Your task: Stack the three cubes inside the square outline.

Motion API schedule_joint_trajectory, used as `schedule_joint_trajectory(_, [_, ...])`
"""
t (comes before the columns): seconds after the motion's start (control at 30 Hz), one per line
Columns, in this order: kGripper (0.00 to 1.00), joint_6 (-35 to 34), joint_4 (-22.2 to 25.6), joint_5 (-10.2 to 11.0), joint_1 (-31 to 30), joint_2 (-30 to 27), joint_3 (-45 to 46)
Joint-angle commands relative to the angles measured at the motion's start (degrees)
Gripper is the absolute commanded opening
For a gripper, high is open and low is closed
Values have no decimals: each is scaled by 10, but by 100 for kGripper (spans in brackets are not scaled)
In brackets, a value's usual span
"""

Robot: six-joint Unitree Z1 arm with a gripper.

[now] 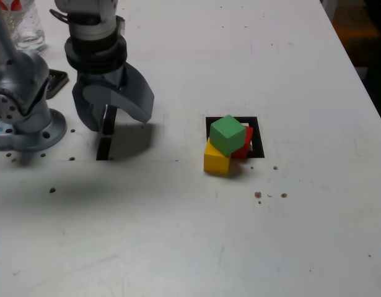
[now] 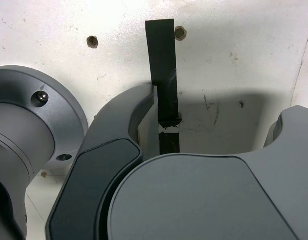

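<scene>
green cube (image 1: 228, 134) (unmarked), yellow cube (image 1: 215, 159)

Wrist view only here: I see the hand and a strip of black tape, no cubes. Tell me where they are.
Observer: All three sit at the square outline, well off to the exterior view's right of the hand.
Operator: Report how they're piled.
Observer: The green cube rests on top, turned askew, across the yellow cube and the red cube, which sit side by side beneath it.
Operator: Check them against the outline.
Observer: The yellow one sticks out past the outline's near corner on the exterior view's left; the red one lies inside.
</scene>
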Motion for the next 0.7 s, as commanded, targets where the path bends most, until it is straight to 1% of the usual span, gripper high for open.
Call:
schedule_joint_trajectory(0.0, [88, 0, 3, 0, 0, -4, -1])
schedule_joint_trajectory(0.2, [88, 0, 13, 2, 0, -7, -1])
schedule_joint_trajectory(0.27, [88, 0, 26, 2, 0, -6, -8])
schedule_joint_trajectory(0.3, [88, 0, 40, 2, 0, -4, -20])
schedule_joint_trajectory(0.37, [88, 0, 92, -2, 0, 5, -72])
schedule_joint_trajectory(0.4, [88, 0, 132, -3, 0, 13, -112])
schedule_joint_trajectory(0.57, [88, 0, 224, -7, 0, 28, -216])
schedule_joint_trajectory(0.67, [88, -3, 293, -15, 0, 42, -325])
